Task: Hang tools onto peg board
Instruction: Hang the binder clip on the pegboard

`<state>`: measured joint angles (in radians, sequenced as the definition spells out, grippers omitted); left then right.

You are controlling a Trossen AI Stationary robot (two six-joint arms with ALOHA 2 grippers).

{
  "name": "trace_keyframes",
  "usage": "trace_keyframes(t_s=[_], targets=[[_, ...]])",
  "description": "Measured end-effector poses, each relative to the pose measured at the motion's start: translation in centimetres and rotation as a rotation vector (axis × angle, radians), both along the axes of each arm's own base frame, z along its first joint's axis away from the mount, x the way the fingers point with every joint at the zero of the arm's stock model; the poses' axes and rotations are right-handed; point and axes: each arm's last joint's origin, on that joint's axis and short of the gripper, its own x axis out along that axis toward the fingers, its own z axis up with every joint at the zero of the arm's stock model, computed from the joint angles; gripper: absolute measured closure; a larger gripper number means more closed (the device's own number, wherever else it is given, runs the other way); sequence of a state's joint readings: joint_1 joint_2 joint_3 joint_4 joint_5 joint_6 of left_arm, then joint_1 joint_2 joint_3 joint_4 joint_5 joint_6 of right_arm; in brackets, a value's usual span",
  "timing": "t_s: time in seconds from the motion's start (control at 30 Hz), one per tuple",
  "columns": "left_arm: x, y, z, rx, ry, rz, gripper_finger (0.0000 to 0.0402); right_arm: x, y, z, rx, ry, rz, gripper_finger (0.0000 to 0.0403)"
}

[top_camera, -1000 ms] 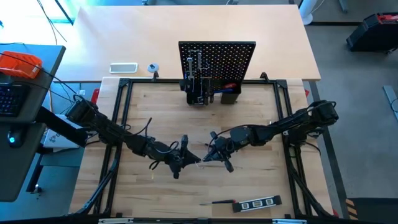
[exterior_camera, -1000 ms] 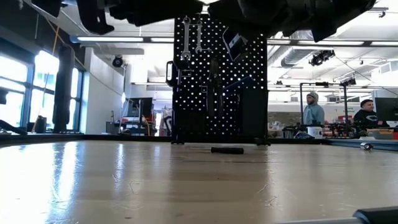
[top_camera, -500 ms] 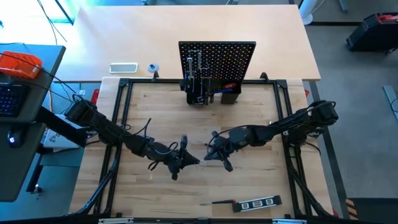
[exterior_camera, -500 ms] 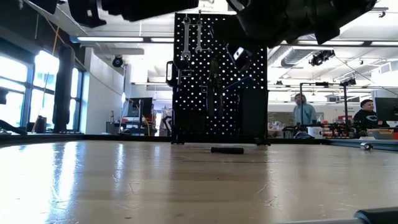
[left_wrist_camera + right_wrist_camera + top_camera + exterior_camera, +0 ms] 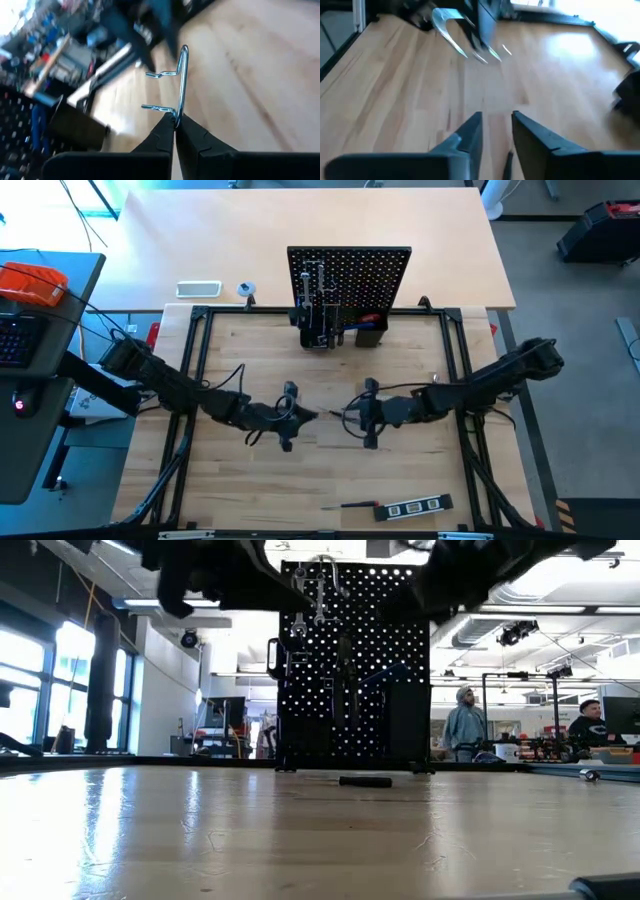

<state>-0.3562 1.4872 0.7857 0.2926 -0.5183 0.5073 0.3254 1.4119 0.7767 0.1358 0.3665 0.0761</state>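
Note:
My left gripper [image 5: 310,416] hangs above the table's middle, shut on a silver wire peg hook [image 5: 181,82]. My right gripper [image 5: 347,418] faces it from the right, a short way off, and stands open [image 5: 497,117] with nothing between its fingers. The right wrist view shows the hook [image 5: 451,31] ahead of it. The black peg board [image 5: 350,275] stands upright at the far edge, with silver wrenches [image 5: 318,280] hanging on it and black holder boxes [image 5: 340,330] at its base. A black marked level [image 5: 420,506] and a small screwdriver [image 5: 350,505] lie flat near the front edge. My left gripper pinches the lower end of the hook's straight wire stem [image 5: 177,118] between its two fingertips [image 5: 162,132]. The stem runs on beyond the fingers, roughly in line with them. Its two bent prongs [image 5: 152,106] stick out to one side. The hook is lifted clear of the table.
A black metal frame [image 5: 195,380] runs round the wooden work area. A dark slim tool [image 5: 365,781] lies on the table in front of the peg board. Bare wood lies between the grippers and the board. People stand in the room behind [image 5: 463,725].
My right gripper has come away from the hook and drawn back toward the table's right. Both grippers have shifted toward the far edge and tipped up nearer to level. The hook stays in my left gripper, clear of the table.

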Motion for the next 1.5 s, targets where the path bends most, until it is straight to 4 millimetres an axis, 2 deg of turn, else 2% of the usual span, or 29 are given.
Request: trace_keyframes(t_s=[0.17, 0.3, 0.5, 0.83, 1.23, 1.33, 1.5], targets=[[1.3, 1.4, 1.3, 0.001, 0.076, 0.097, 0.0401, 0.5, 1.8, 1.7, -0.121, -0.057, 0.017, 0.026], [1.9, 2.2, 2.3, 0.002, 0.105, 0.139, 0.0401, 0.6, 2.6, 2.5, -0.251, -0.049, -0.051, 0.0258], [2.5, 2.2, 2.7, -0.003, 0.141, 0.129, 0.0401, 0.8, 2.7, 3.5, -0.302, -0.069, -0.071, 0.026], [3.7, 2.2, 2.6, -0.01, 0.172, 0.142, 0.0401, 1.7, 2.4, 2.6, -0.253, -0.052, -0.02, 0.026], [3.8, 2.2, 2.7, -0.033, 0.161, 0.128, 0.0401, 2.6, 1.9, 1.6, -0.24, -0.043, -0.057, 0.0263], [3.8, 2.2, 2.7, -0.033, 0.161, 0.128, 0.0401, 2.7, 1.6, 1.6, -0.238, -0.046, -0.066, 0.0276], [3.8, 2.3, 2.7, -0.033, 0.163, 0.132, 0.0401, 2.8, 1.6, 1.7, -0.234, -0.055, -0.068, 0.0323]])
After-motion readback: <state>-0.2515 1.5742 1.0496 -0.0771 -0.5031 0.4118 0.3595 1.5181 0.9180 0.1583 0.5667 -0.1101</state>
